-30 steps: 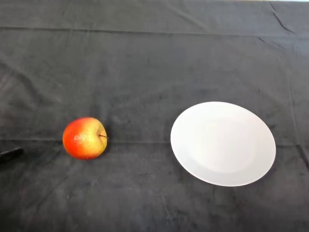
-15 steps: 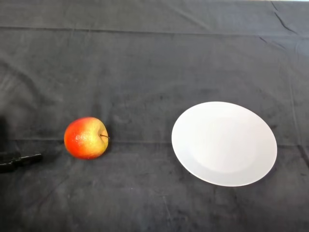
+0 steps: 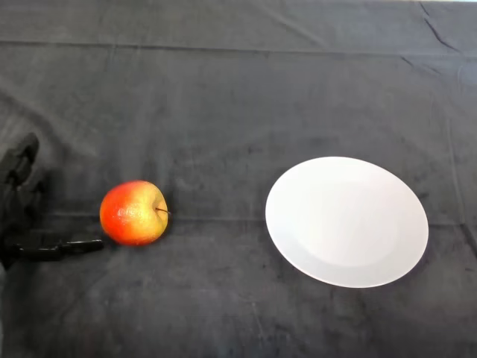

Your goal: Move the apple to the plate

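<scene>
Apple point(image 3: 133, 212) on dark cloth point(image 3: 238, 89), left of the white plate point(image 3: 346, 221), well apart from it.
Left hand point(image 3: 19, 209) at the left edge, spread wide, thumb tip just left of the apple, holding nothing.

Red apple point(image 3: 133, 212) blushed yellow-orange near the dark stem. Plain white plate point(image 3: 346, 221), no pattern. Black hand point(image 3: 21, 205). Dark charcoal cloth point(image 3: 238, 82), faintly mottled.
</scene>
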Controlling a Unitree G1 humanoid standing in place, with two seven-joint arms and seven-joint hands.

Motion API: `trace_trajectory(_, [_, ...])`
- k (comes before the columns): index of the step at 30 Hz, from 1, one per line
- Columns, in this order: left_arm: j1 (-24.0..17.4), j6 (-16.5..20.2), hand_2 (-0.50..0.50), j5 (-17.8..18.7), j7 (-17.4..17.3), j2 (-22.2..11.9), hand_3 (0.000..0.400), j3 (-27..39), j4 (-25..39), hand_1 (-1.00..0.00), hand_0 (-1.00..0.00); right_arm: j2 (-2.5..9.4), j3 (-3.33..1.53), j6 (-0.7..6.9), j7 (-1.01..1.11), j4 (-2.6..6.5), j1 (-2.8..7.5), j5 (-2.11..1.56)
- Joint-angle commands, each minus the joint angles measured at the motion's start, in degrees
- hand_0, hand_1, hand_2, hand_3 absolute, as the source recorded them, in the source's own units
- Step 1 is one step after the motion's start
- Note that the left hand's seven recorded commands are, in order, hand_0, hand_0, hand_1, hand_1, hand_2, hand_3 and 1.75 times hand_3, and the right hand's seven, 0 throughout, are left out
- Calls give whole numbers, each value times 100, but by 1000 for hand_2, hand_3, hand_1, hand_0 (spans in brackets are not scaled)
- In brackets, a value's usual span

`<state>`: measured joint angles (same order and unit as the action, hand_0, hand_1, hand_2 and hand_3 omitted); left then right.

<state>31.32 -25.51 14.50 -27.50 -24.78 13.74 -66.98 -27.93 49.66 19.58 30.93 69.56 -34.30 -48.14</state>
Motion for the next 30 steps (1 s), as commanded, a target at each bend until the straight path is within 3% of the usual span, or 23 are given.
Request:
trace_trajectory(1, [154,-79,0,-141,-193,213,0,-258,284,0,0,-80,82,-9,-37,-40,5,3])
trace_trajectory(12, [111,-262,0,-332,-406,620,0,-608,264,0,0,-79,81,-8,-38,-43,6,2])
trace_trajectory(30, [90,-517,0,-493,-811,784,0,-1058,235,0,0,-80,81,-8,-39,-42,6,0])
